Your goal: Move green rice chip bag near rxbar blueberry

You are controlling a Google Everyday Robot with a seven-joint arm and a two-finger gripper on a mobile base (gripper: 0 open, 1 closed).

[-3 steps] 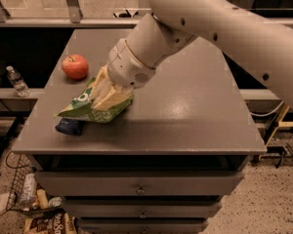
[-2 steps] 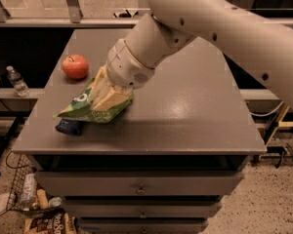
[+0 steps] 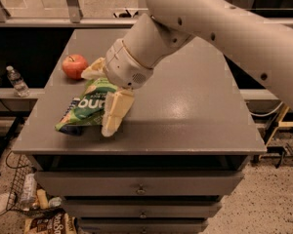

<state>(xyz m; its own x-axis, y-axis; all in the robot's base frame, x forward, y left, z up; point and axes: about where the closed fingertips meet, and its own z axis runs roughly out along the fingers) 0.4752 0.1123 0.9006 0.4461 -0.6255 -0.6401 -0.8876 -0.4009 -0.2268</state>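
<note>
Counting one green rice chip bag (image 3: 85, 112) lying at the front-left of the table (image 3: 195, 111), right on top of the one rxbar blueberry (image 3: 72, 129), with just a dark blue corner poking out underneath. Got one gripper (image 3: 97, 101) over the bag, fingers (image 3: 115, 113) splayed wide, not squeezing anything. Also spotting one red apple (image 3: 74, 65) further back, close by but apart.

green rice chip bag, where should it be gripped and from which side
Grip the green rice chip bag across its puffy middle, coming straight down from above: it lies flat on the table with its broad face up. The gripper hangs right there, jaws open to either side of the bag. Avoid the left end, which overlaps the rxbar blueberry.
</note>
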